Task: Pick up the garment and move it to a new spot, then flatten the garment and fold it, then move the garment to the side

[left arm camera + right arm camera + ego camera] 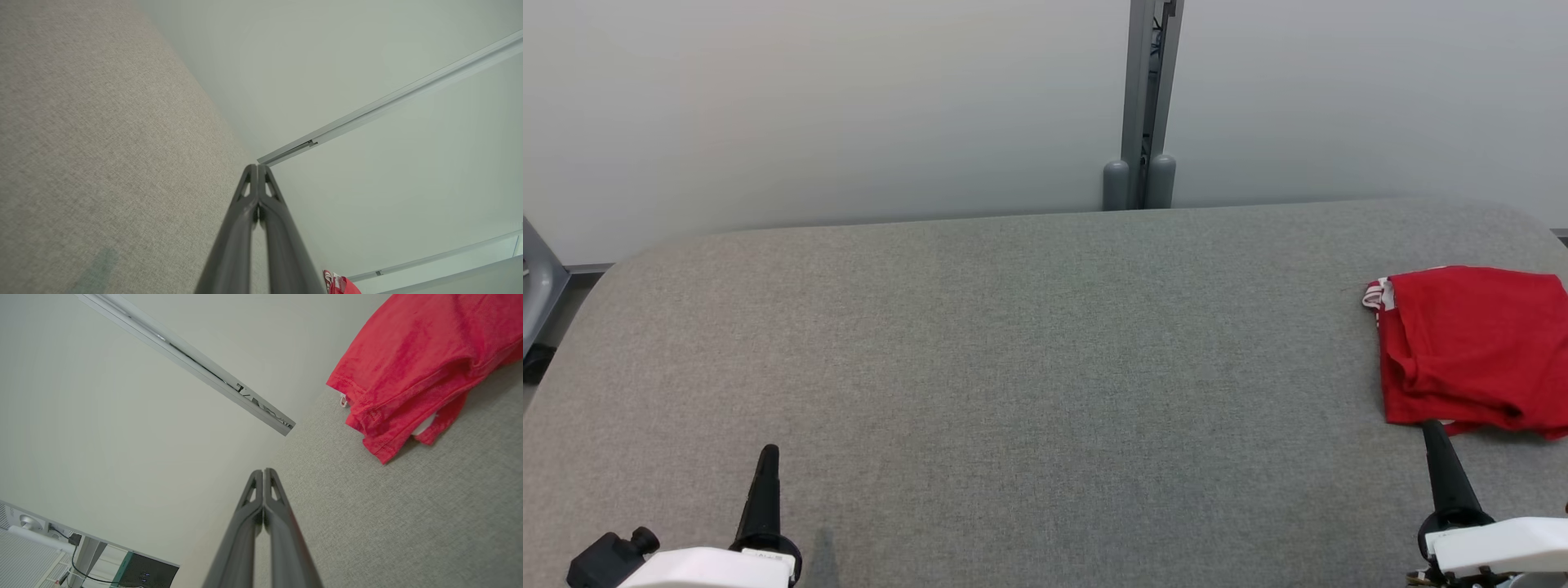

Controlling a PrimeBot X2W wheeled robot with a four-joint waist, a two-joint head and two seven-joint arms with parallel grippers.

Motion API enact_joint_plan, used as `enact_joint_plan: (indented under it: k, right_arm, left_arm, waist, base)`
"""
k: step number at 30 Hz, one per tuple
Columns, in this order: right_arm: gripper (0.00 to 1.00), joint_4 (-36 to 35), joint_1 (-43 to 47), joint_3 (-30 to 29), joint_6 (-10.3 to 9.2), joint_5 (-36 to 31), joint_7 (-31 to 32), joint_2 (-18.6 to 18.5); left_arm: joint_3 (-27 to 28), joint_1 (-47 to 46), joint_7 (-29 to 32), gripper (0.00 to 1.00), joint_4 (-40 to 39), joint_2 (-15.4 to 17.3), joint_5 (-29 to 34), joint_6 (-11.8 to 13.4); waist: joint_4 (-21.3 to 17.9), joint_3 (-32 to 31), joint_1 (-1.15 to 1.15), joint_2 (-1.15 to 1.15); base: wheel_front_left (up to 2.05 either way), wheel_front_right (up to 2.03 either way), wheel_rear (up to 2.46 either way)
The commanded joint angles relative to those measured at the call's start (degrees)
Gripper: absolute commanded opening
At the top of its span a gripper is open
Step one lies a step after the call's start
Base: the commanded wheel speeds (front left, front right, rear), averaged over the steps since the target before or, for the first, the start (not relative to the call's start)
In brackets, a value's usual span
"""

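Garment: a red garment [1474, 351], loosely folded, lies on the grey counter [1045, 367] just ahead of the right jaws and slightly to their outer side, well apart from the left jaws.
Heading: its white-striped trim [1376, 296] sits at the far corner, turned toward the left jaws. The outer side runs past the picture's edge, so the long axis cannot be told.
Right jaws: pressed together, holding nothing, with the tip near the garment's near hem and apart from it in the right wrist view.
Left jaws: pressed together, holding nothing, above the counter.
Surroundings: a pale wall [809, 106] stands beyond the counter's far edge, with a grey metal post [1147, 98] ahead, between the two jaws.
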Motion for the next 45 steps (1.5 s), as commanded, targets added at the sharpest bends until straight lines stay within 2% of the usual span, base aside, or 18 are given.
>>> enact_joint_plan:
  k: [1,45]
  right_arm:
    - [0.0,-0.3,-1.2,-0.3,0.02,1.9,0.5,-0.6]
    - [0.0,2.1,-5.7,-0.9,0.02,27.1,6.3,-0.9]
  left_arm:
    - [0.4,-1.8,0.4,0.0,-0.4,0.4,-1.6,-0.4]
    - [3.3,-6.9,6.2,0.0,0.2,0.6,-21.5,-1.8]
  waist:
    - [0.0,0.0,0.0,0.0]
    - [0.0,1.5,0.0,0.0]
  base:
    - [0.0,0.0,0.0]
    - [0.0,0.0,0.0]
